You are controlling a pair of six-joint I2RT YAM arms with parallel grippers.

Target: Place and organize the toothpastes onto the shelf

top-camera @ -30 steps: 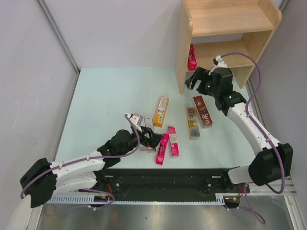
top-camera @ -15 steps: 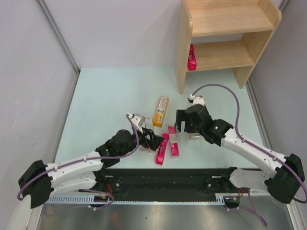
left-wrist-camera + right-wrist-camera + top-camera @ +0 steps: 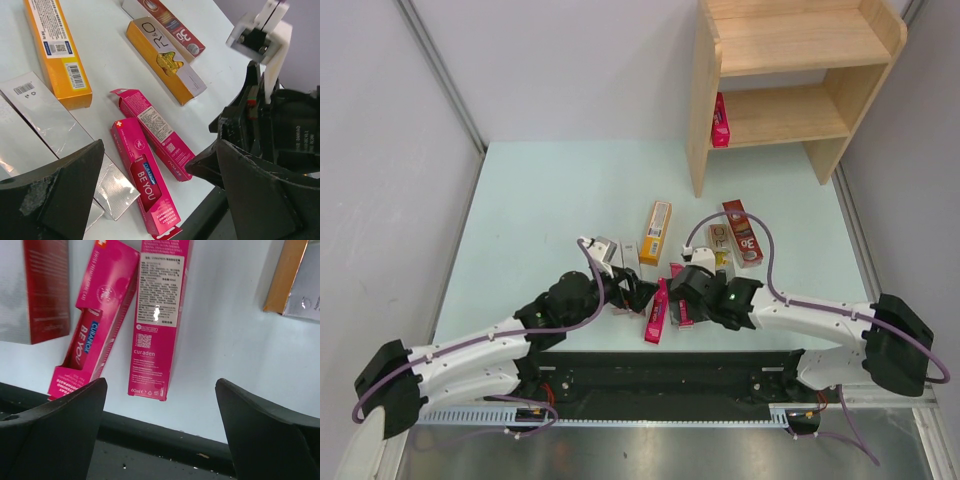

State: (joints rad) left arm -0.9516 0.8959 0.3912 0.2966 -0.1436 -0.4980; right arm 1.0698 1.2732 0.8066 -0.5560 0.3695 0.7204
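The right tool (image 3: 682, 288) has left the lower board of the shelf (image 3: 800, 40), where it hung 1 second ago. It now sits low by the near edge of the desk (image 3: 550, 200), jaws spread and gripping nothing. Its wrist view looks down on 2 cartons lying touching at their far ends: the straight pink carton (image 3: 159, 315) between the fingers and the slanted pink carton (image 3: 95, 325) just left of it.

The left tool (image 3: 636, 290) has barely shifted. Its jaws are spread wide and empty, close to the right tool, above the silver cartons (image 3: 612, 250).

No carton on the desk has moved. The orange carton (image 3: 657, 232), gold carton (image 3: 722, 240) and dark red carton (image 3: 744, 232) lie mid-desk as before. The last 2 are uncovered again after the arm passed over them.

The third pink carton (image 3: 720, 120) stays on the shelf's lower board at its left end. The shelf stands at the desk's far right corner.
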